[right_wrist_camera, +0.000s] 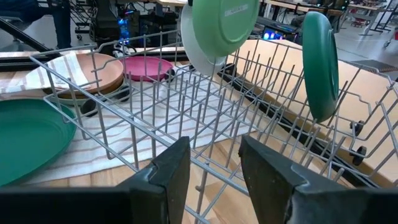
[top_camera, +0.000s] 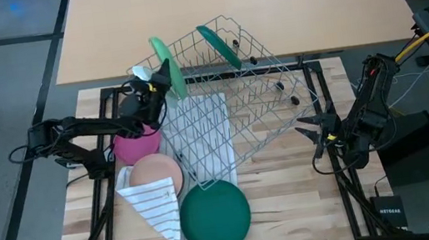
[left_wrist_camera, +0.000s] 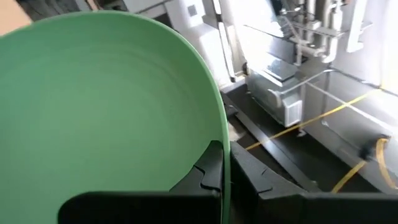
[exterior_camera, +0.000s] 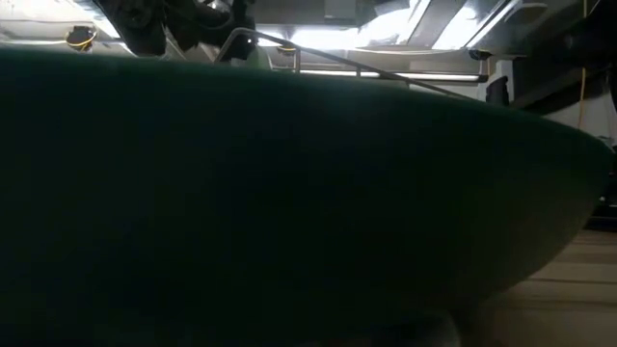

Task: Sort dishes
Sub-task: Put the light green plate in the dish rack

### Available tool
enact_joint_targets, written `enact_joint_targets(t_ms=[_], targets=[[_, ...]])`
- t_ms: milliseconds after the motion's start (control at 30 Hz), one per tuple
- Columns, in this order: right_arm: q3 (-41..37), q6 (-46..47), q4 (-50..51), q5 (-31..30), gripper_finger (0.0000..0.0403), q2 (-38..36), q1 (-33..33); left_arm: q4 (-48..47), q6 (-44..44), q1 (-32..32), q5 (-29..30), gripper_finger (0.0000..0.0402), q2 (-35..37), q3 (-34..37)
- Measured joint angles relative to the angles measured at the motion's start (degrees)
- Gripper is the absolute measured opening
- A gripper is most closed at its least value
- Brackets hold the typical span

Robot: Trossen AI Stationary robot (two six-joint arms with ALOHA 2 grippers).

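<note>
**At least six dishes in view, one in my grip, two racked**

Item 1: light green plate [top_camera: 166, 66], green inside. My left gripper [top_camera: 160, 80] is clamped on its rim; my left wrist view shows my fingers [left_wrist_camera: 208, 171] pinching the edge of it. I hold it upright on edge at the far left corner of the wire rack [top_camera: 229, 101]; in my right wrist view it [right_wrist_camera: 221, 28] hangs above the rack's wires.

Item 2: dark green plate [top_camera: 218, 45]. It stands on edge, tilted, among the tines at the rack's far end, and shares the rack with a white dish.

Item 3: magenta bowl [top_camera: 135, 144]. It sits on the table to the left of the rack, beneath my left arm.

Item 4: peach-pink plate [top_camera: 155, 172]. It lies flat just beside the magenta bowl, on the white striped cloth [top_camera: 155, 208]. My right wrist view shows a brown-orange dish under it, partly hidden.

Item 5: large dark green bowl [top_camera: 214, 215]. It rests on the near end of the cloth, close to the table's front edge, and fills most of the low view.

Container: the rack lies askew across the wooden table [top_camera: 293, 201], its near part over the cloth.

My right gripper [top_camera: 310, 131] waits with fingers apart, holding nothing, just beside the rack's right end.
</note>
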State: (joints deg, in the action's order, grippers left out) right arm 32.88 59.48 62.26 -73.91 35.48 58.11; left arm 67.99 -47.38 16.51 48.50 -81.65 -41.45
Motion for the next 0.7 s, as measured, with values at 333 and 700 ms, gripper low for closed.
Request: enact_joint_targets(t_ms=[333,700], targets=[[0.0,0.0,0.8,0.0,0.0145,0.0,0.0,2.4,2.5,-0.1,-7.2,0.0000,-0.1,-3.1],[0.0,0.0,0.9,0.0,0.0145,0.0,0.0,-1.3,2.8,-0.1,-4.3,0.0000,-0.3,-4.6]])
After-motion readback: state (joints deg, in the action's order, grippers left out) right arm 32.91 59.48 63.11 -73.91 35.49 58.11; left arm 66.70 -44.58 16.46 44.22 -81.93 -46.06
